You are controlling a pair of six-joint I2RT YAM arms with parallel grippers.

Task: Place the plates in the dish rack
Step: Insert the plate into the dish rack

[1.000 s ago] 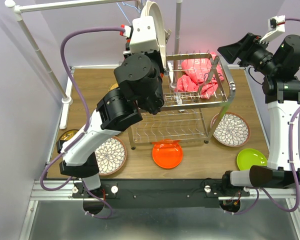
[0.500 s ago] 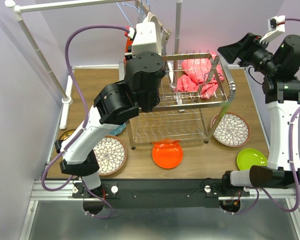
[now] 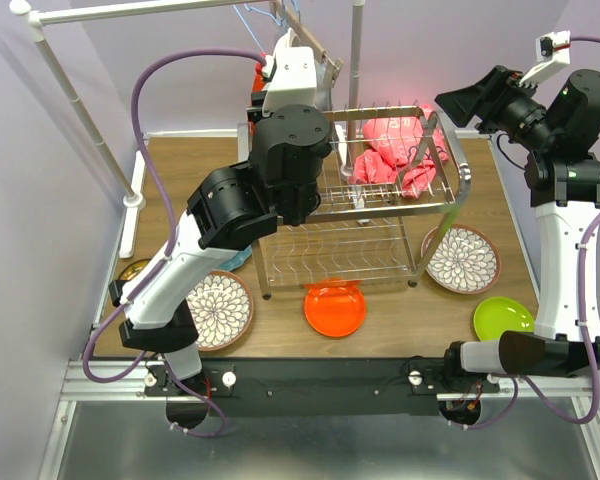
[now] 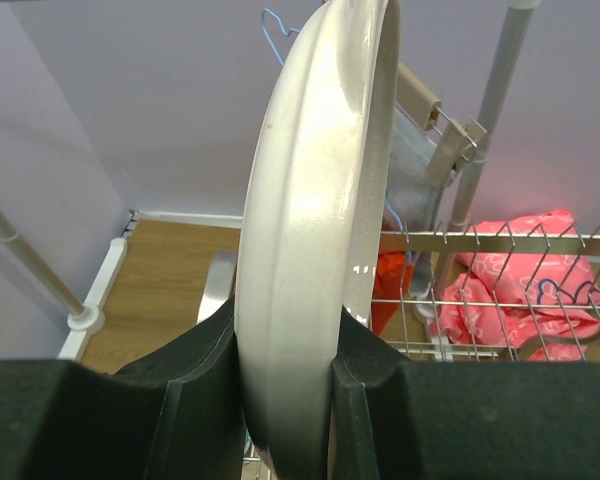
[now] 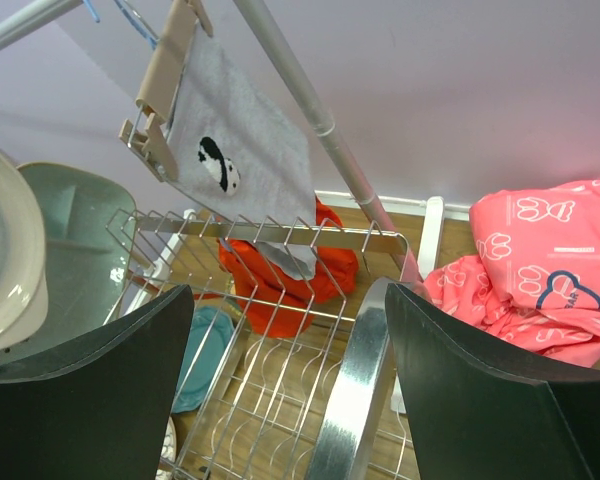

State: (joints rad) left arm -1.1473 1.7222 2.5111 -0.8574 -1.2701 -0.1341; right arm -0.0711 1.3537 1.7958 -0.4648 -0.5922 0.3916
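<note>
My left gripper (image 4: 290, 400) is shut on the rim of a white plate (image 4: 315, 200), held upright on edge above the left end of the dish rack (image 3: 380, 215). From above, the left gripper (image 3: 298, 62) hides most of the white plate (image 3: 327, 66). The right wrist view shows the white plate (image 5: 5, 260) with a mint plate (image 5: 80, 250) close behind it. My right gripper (image 3: 467, 100) hangs open, high above the rack's right end; in its own view the right gripper (image 5: 290, 390) has the rack's rim (image 5: 355, 400) below it.
On the table lie an orange plate (image 3: 335, 308), two floral plates (image 3: 220, 310) (image 3: 462, 258), a lime plate (image 3: 502, 318), a small yellow one (image 3: 137, 270) and a teal one (image 3: 238, 258). Pink cloth (image 3: 400, 150) lies behind the rack's right part. A white clothes rail (image 3: 80, 110) stands behind.
The left arm has swung the white plate down and turned it edge-on over the rack's left end; since half a second ago it has barely moved. The right arm is still.
</note>
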